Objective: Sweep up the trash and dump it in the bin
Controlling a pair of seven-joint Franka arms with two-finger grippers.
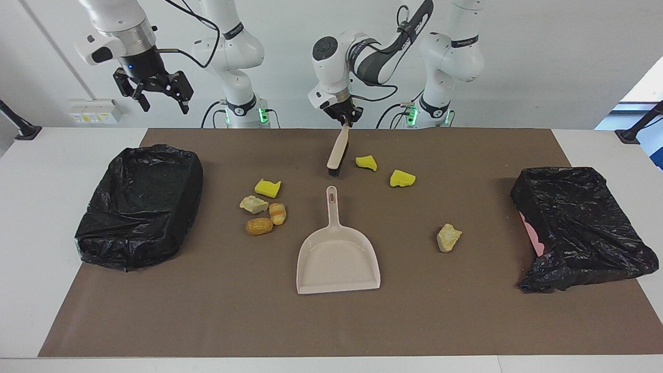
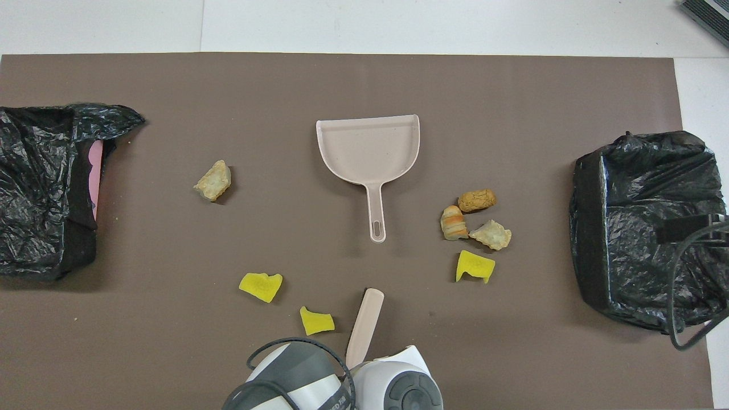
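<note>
My left gripper (image 1: 343, 118) is shut on the top of a beige brush (image 1: 337, 151) (image 2: 364, 326) that hangs tilted, bristles down, beside a yellow piece (image 1: 366, 162) (image 2: 316, 322). The trash lies scattered on the brown mat: two more yellow sponge pieces (image 1: 402, 178) (image 1: 268, 187), two beige lumps (image 1: 254, 204) (image 1: 448, 237) and two orange-brown rolls (image 1: 278, 213) (image 1: 259, 226). The beige dustpan (image 1: 336, 259) (image 2: 369, 149) lies flat, its handle pointing at the robots. A bin (image 1: 140, 204) lined with a black bag stands at the right arm's end. My right gripper (image 1: 158, 93) waits open, high in the air.
A second black-bagged bin (image 1: 580, 228) (image 2: 40, 188) with a pink edge showing sits at the left arm's end. The brown mat (image 1: 207, 311) covers most of the white table. In the overhead view the left arm's wrist (image 2: 342, 390) hides its gripper.
</note>
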